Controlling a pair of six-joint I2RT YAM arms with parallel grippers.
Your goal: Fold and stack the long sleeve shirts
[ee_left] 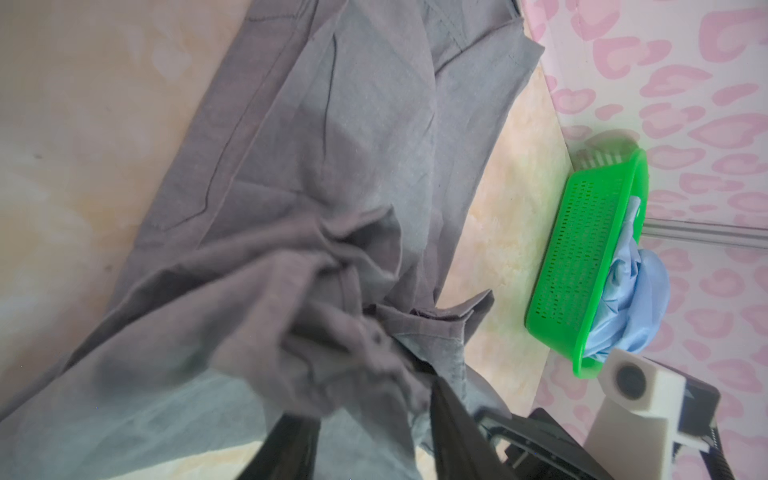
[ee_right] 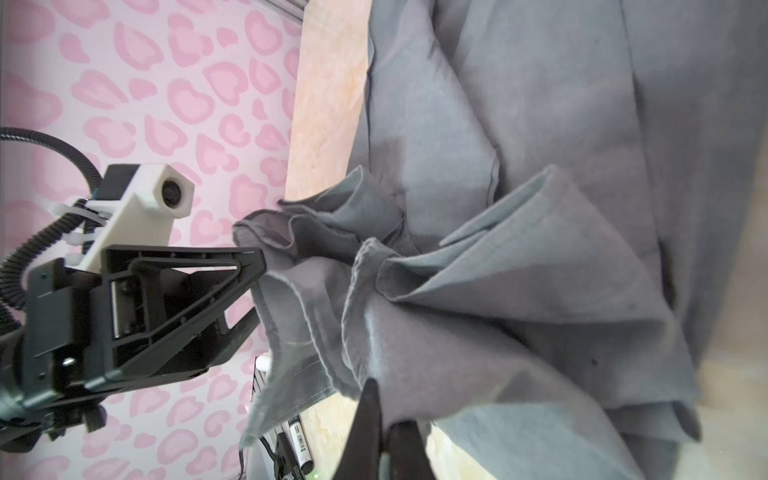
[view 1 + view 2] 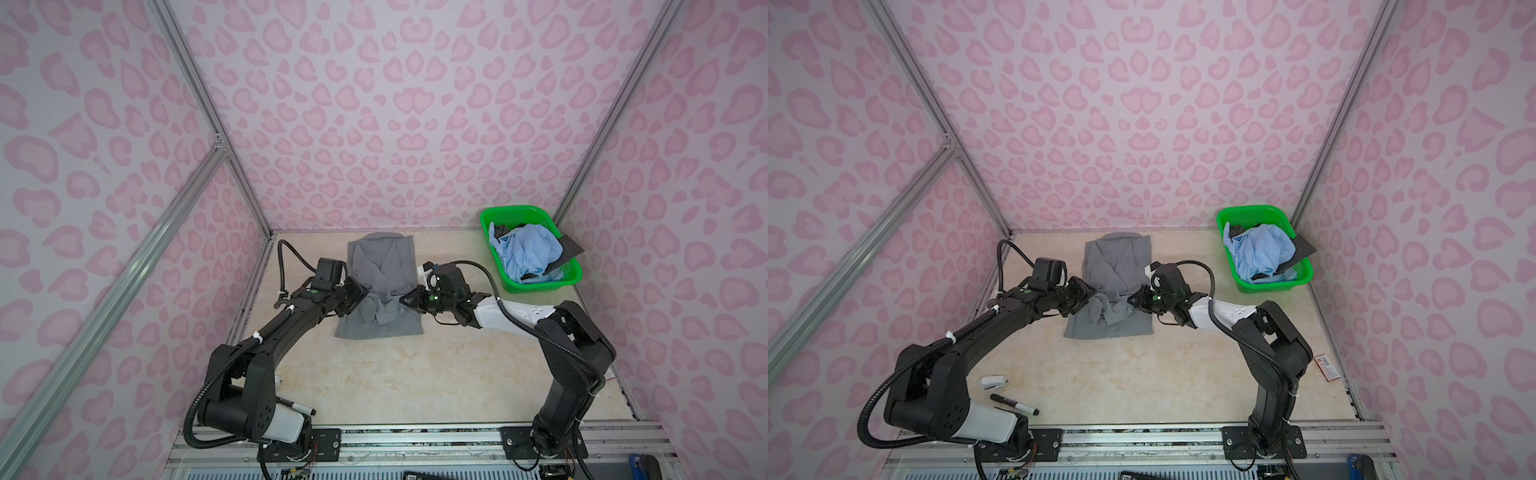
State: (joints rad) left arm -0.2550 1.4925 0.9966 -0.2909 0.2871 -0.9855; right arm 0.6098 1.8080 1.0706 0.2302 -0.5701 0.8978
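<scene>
The grey shirt [image 3: 380, 257] is lying spread near the surface's far edge while the right end effector [image 3: 402, 300] is pinching its bunched middle cloth shut, probably to tuck a sleeve inward, and the left end effector [image 3: 365, 296] is gaping half-open beside it, gripping nothing.

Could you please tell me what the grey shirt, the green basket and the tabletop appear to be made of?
The grey shirt: thin woven cloth, matte; it creases and bunches softly, with stitched seams. The green basket: likely moulded plastic, slightly glossy, walls perforated with small slots. The tabletop: smooth cream marble-look surface with faint veining; stone or laminate, I cannot tell.
</scene>
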